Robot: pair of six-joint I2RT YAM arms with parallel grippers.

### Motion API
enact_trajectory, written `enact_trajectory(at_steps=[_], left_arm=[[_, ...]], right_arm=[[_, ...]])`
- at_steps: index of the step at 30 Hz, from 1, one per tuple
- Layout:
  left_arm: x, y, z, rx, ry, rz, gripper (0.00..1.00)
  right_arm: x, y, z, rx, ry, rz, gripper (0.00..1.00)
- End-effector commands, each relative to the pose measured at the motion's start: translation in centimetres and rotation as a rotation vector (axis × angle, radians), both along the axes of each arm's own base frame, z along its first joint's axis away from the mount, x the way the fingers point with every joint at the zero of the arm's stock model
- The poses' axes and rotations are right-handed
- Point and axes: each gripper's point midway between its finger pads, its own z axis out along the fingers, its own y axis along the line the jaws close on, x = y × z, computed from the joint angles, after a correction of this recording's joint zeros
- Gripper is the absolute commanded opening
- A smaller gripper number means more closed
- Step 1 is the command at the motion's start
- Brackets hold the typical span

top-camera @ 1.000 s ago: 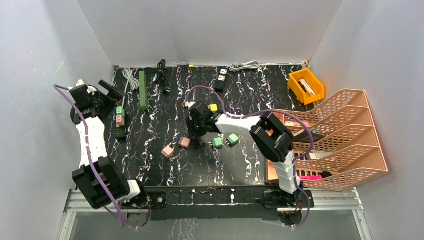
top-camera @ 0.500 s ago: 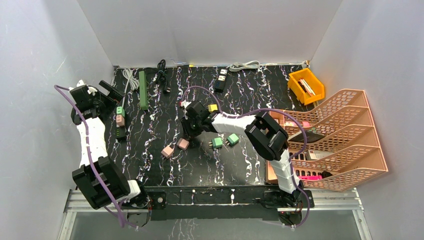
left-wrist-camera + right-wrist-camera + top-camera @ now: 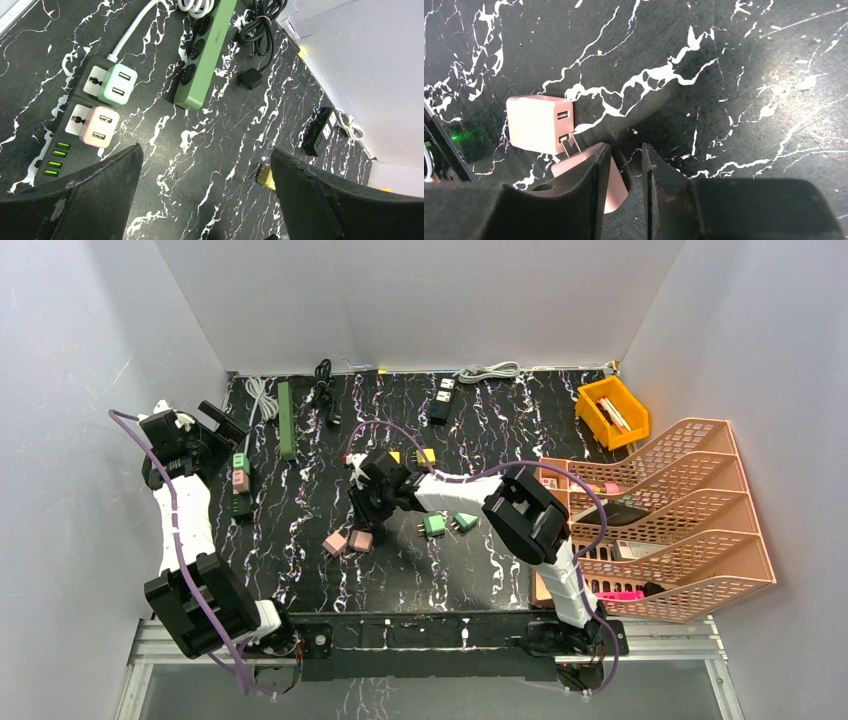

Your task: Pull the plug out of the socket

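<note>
A black socket strip lies at the left of the table, with a green plug and a pink plug seated in it; the same strip shows in the top view. My left gripper hovers above it, wide open and empty. My right gripper is low over mid-table, its jaws a narrow gap apart with nothing between them. A loose pink plug lies against the outside of its left finger, prongs touching another loose pink plug.
A green power strip, a black cable and a small black strip lie toward the back. Two loose green plugs and two yellow ones sit mid-table. Orange trays and a yellow bin stand at the right.
My right gripper has moved left and nearer, and one loose pink plug has slid over beside the other. The left arm has not moved.
</note>
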Motion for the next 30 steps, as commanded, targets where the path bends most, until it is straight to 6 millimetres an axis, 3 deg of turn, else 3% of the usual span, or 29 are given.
enact_trajectory(at_steps=[1,6,10,15,26,30], left_arm=[[-0.4,-0.3,0.8,0.008,-0.027,-0.016,0.98],[-0.4,-0.3,1.0,0.011,-0.031,-0.016,0.98],[-0.4,-0.4,1.1,0.011,-0.033,-0.019,0.98],[-0.4,-0.5,1.1,0.009,-0.035,-0.023,0.98],[-0.4,-0.6,1.1,0.006,-0.04,-0.03,0.98],[-0.4,-0.6,1.1,0.006,-0.041,-0.031,0.98]], right_arm=[[1.1,1.1,3.1,0.04,-0.106,0.035,0.39],[2.7,1.6,7.3,0.095,-0.223,0.031,0.41],[1.4,2.3,9.0,0.131,-0.252,0.097,0.43],[-1.7,3.2,8.2,0.092,-0.289,0.247,0.68],[-5.2,4.6,5.5,-0.013,-0.247,0.371,0.8],[-5.3,4.9,3.9,-0.062,-0.222,0.369,0.81]])
